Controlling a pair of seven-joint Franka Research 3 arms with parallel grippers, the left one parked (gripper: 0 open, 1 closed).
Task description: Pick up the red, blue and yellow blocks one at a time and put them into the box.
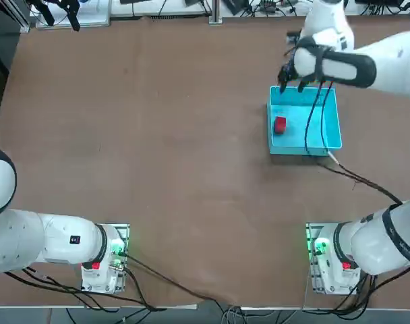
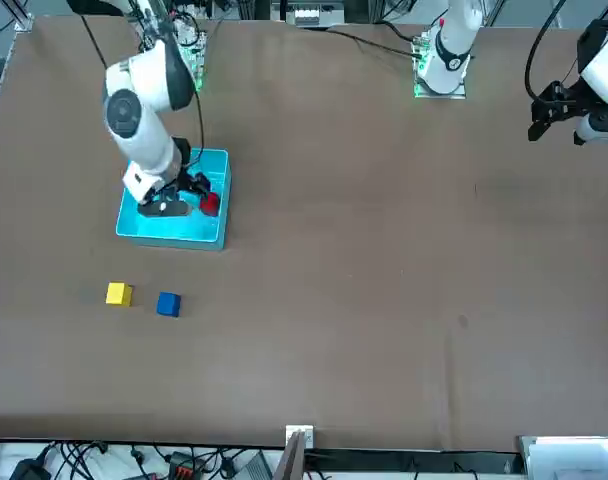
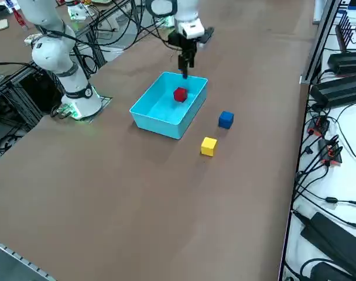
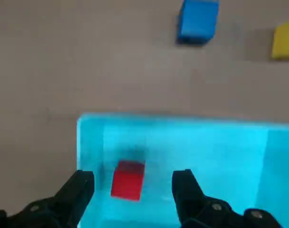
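The red block [image 1: 280, 124] lies inside the cyan box [image 1: 305, 150], near its left wall. My right gripper [image 1: 284, 79] hangs open just above the box's far-left corner, holding nothing. In the wrist view the red block [image 4: 128, 179] rests on the box floor [image 4: 206, 142] between my spread fingers [image 4: 82, 183]. Outside the box, the blue block [image 2: 168, 304] and yellow block [image 2: 118, 293] sit side by side on the table, on its far side from my base. They also show as blue block [image 3: 226, 119] and yellow block [image 3: 209, 146]. My arm hides both in the top view.
A black cable [image 1: 357, 179] trails over the table from the box toward my base [image 1: 330, 260], and dangles over the box [image 1: 313, 115]. Black equipment and wires [image 3: 336, 88] line the table edge beyond the blocks.
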